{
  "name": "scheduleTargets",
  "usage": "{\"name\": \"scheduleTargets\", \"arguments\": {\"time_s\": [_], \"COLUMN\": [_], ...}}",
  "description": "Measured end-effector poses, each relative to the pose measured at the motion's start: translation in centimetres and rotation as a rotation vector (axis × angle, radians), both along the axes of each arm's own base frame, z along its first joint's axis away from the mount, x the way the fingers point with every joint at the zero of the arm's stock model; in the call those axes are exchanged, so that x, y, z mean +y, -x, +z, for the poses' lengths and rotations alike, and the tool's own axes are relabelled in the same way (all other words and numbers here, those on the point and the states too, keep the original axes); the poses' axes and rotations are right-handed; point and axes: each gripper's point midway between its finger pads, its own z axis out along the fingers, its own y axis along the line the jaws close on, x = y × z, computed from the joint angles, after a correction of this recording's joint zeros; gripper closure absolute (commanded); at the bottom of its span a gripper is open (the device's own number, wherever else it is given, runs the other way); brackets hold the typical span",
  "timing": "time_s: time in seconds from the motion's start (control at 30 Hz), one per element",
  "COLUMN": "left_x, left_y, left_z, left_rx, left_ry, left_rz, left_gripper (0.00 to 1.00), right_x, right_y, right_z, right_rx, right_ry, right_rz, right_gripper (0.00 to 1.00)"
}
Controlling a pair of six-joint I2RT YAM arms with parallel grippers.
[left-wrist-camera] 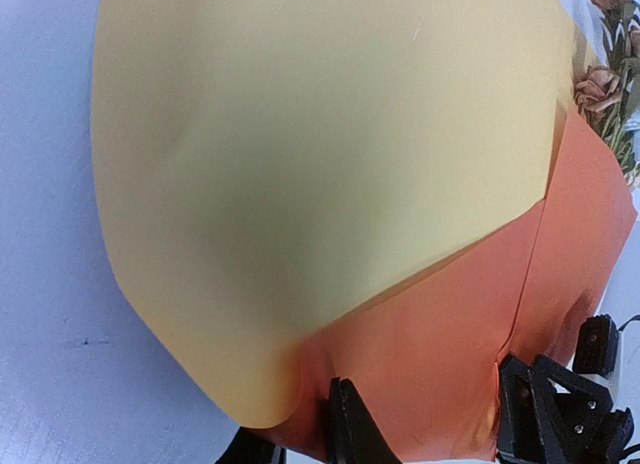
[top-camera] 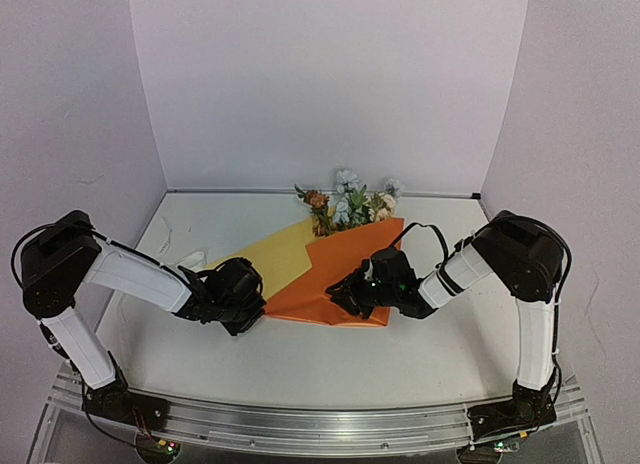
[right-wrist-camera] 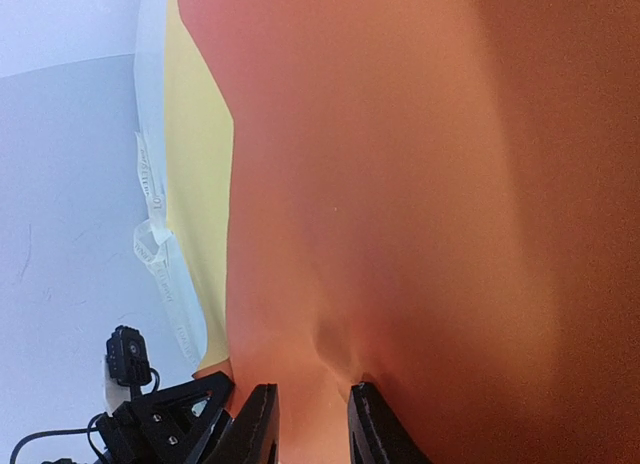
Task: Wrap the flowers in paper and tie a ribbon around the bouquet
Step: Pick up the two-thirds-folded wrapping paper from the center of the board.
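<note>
The paper (top-camera: 318,284) lies on the bench (top-camera: 420,354) with its orange flap folded over the flowers (top-camera: 350,202), whose blossoms poke out at the far end. Its long axis runs from there back toward the arms. The yellow flap spreads left, nearest the left claw (top-camera: 258,306), whose fingers sit at the near corner, grip unclear. The right claw (right-wrist-camera: 312,424) pinches the orange near edge. Folding the yellow side rightward probably falls to the left arm.

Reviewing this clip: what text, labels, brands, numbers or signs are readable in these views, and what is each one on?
No text can be read in any view.
The ribbon: faint printed marks, too blurred to read.
The paper and the flowers: no lettering visible.
</note>
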Motion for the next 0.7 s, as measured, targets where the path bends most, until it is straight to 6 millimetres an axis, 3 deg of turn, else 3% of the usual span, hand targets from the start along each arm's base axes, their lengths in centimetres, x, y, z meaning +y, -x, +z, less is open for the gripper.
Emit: {"name": "scheduleTargets", "arguments": {"time_s": [0.1,0.27,0.47,0.7], "left_x": [0.5,0.8,0.6,-3.1], "left_y": [0.0,-0.5,-1.7,-2.9], "left_z": [-0.1,0.8,4.8,10.0], "left_rx": [-0.022,-0.093,-0.272,-0.495], "left_ry": [-0.009,-0.016,-0.039,-0.105], "left_rz": [-0.005,-0.027,-0.099,-0.311], "left_gripper": [0.99,1.0,1.0,1.0], "right_x": [0.0,0.1,0.3,0.3], "right_y": [0.0,0.2,0.4,0.4], "right_z": [0.0,0.0,0.0,0.0], "right_rx": [0.0,0.0,0.001,0.002], "right_ry": [0.0,0.0,-0.001,-0.002], "right_rz": [0.0,0.004,0.012,0.011], "right_gripper": [0.73,0.73,0.73,0.73]}}
